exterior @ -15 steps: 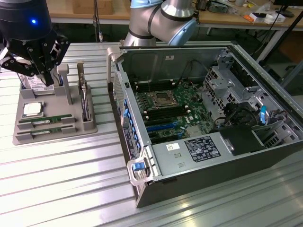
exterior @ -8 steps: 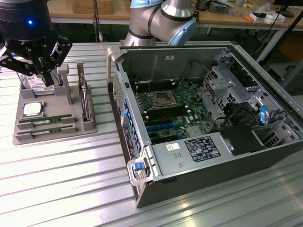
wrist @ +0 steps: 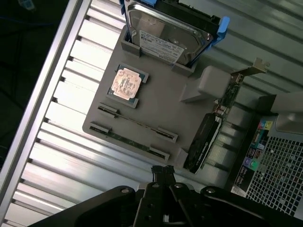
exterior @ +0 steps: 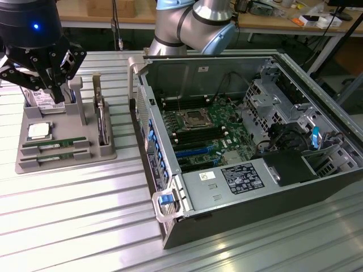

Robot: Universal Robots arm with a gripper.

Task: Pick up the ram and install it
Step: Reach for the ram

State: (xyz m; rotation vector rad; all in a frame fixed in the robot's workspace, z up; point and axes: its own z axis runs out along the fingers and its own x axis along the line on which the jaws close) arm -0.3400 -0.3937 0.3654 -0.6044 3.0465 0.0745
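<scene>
Exterior view's left, grey tray [exterior: 68, 165]: nearer ram stick [exterior: 57, 154] lies in its nearest slot; second ram stick [exterior: 55, 141] in the slot just behind; processor chip [exterior: 39, 130] farther; gripper [exterior: 52, 90] hangs above the far end by the hard drive [wrist: 170, 35], jaws closed together, empty; open computer case [exterior: 255, 141] on the right.

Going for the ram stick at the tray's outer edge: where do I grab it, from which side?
Take the outer ram stick by the middle of its upper edge, straight down from above, pinching across its thin faces. It stands on edge in the gray tray with both ends in holders, and a second stick close beside it likely blocks a sideways approach.
</scene>
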